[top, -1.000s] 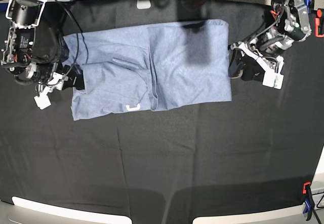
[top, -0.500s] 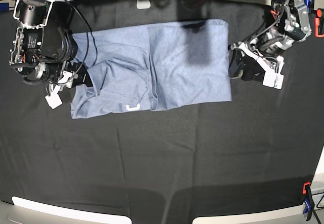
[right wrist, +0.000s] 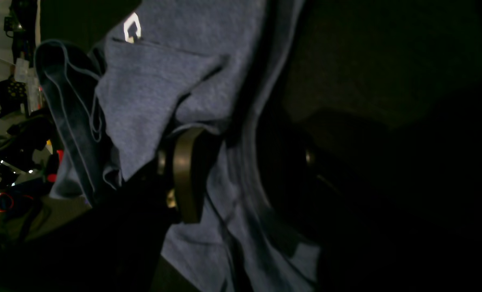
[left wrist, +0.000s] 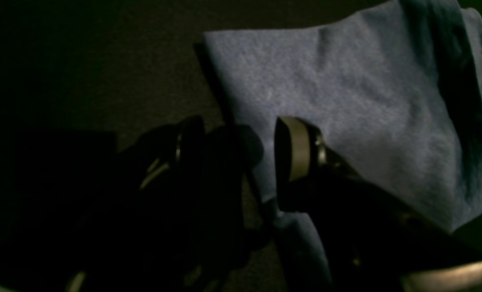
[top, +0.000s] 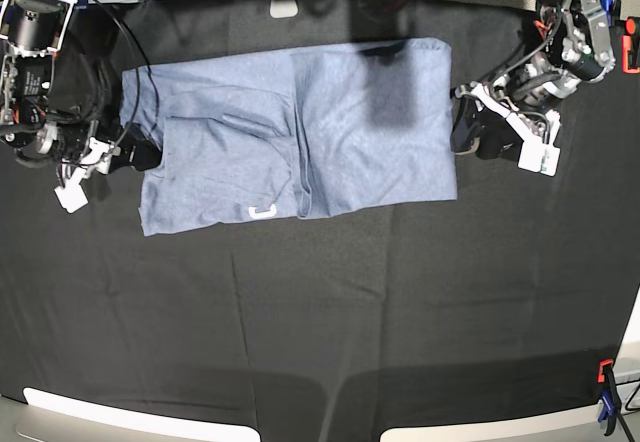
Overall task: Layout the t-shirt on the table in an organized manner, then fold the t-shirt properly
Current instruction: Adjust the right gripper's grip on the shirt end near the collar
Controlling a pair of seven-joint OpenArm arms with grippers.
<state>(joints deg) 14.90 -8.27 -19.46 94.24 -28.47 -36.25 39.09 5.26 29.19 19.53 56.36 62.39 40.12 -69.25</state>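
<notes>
With both jaws apart, the right end effector seemingly straddling the t-shirt edge and the left end effector empty beside it, a shallow pinch could drag folded layers across the worktop.

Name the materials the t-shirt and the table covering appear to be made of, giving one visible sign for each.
The t-shirt: probably knitted cotton jersey, matt, judging by its heathered blue-grey flecking and soft folds. The table covering: seemingly thin woven black cloth, matt, with long wrinkles running across it.
</notes>
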